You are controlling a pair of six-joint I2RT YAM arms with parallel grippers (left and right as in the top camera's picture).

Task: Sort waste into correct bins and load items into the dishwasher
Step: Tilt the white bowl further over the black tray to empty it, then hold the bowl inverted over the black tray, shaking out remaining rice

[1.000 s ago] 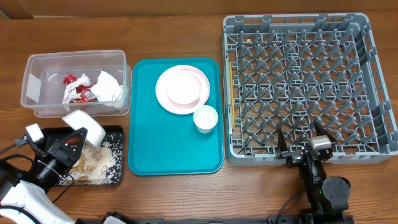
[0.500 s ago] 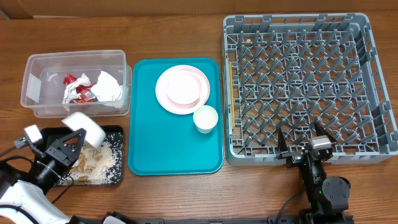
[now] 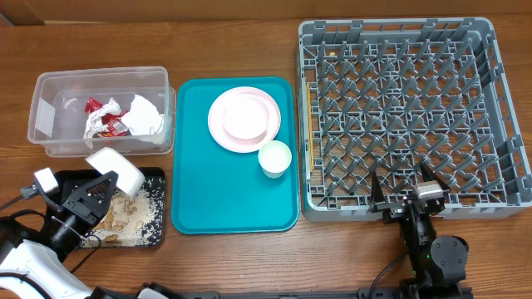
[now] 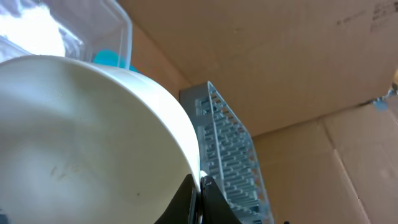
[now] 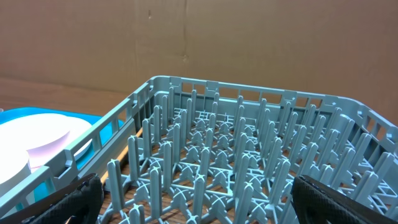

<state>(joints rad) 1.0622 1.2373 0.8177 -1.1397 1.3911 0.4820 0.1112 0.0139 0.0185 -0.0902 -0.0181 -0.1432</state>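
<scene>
at the near-left corner of the table: left gripper (image 3: 98,184) pinched tight on the rim of a white round bowl (image 3: 115,169). bowl is tipped, mouth angled down over the shallow black rectangular tray (image 3: 161,208). left wrist view shows the fingers meeting on the thin rim edge, nothing more gripped than that.

pale crumbs and grains (image 3: 133,212) lie heaped in the black tray. crumpled red wrapper (image 3: 101,116) and crumpled white napkins (image 3: 145,116) sit in the clear rectangular plastic tub (image 3: 100,75).

wide white plate (image 3: 218,124) and small white cup (image 3: 274,158) wait on the teal tray (image 3: 224,191). large grey latticed dish rack (image 3: 399,100) holds thin wooden sticks along its left wall. right gripper (image 3: 401,187) rests at the rack's near wall, jaws spread wide, holding nothing.

risks, as judged:
- rim-only pinch; a quick swing toward the rack could let the bowl pivot or slip out.
- bowl hangs near the tray's far edge; loose grains could fall onto the wood instead.
- a low path to the rack crosses the teal tray; the bowl could clip the cup.
- can't tell whether crumbs cling inside the bowl.
</scene>
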